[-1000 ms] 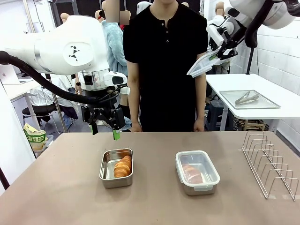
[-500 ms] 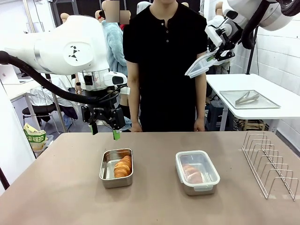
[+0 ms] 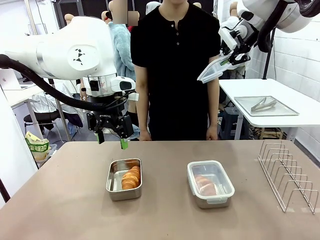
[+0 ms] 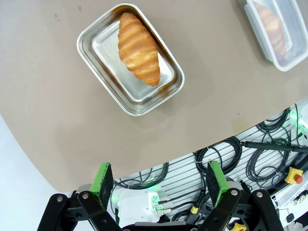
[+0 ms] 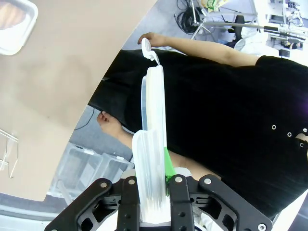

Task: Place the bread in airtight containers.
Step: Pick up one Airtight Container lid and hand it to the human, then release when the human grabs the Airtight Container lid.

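Golden-brown ridged bread (image 3: 130, 178), shiny steel container (image 3: 123, 192), clear lid (image 5: 153, 144), green-padded tool (image 4: 159, 180)

The right pincer (image 5: 153, 192) clamps a clear lid (image 5: 153, 144) edge-on.

The lidded container (image 4: 276, 31) is cut by the upper right frame corner. Its croissant (image 3: 205, 185) blurs beneath the clear lid.

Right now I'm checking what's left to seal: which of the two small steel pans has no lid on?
The small steel pan on the robot's left, its golden-brown roll uncovered. The other pan wears a clear lid.
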